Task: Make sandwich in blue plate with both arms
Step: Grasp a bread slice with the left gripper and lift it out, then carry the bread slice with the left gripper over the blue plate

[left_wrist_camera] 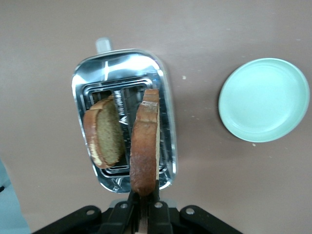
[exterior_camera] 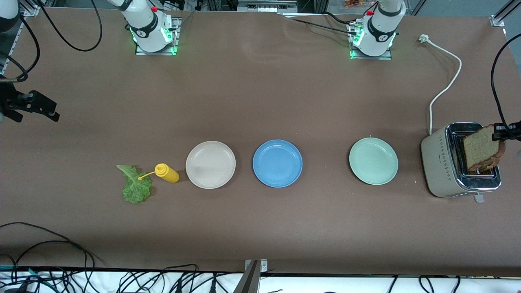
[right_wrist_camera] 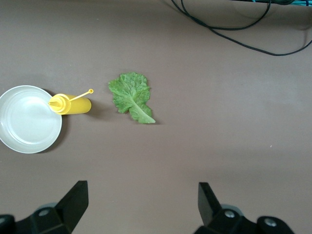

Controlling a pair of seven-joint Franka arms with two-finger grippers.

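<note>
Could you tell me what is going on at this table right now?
The left gripper is shut on a bread slice, holding it over the toaster; a second slice sits in the slot. The right gripper waits open above the table near the lettuce leaf and yellow bottle. The blue plate holds nothing yet.

Three plates lie in a row on the desk (exterior_camera: pixel 260 89), the blue plate (exterior_camera: pixel 277 163) in the middle. Toward the right arm's end from it lie another plate (exterior_camera: pixel 210 164), a bottle (exterior_camera: pixel 167 173) and a lettuce leaf (exterior_camera: pixel 135 185). Toward the left arm's end lie the third plate (exterior_camera: pixel 373 160) and a toaster (exterior_camera: pixel 441 162) with one bread slice (left_wrist_camera: pixel 105 131) in it.
</note>
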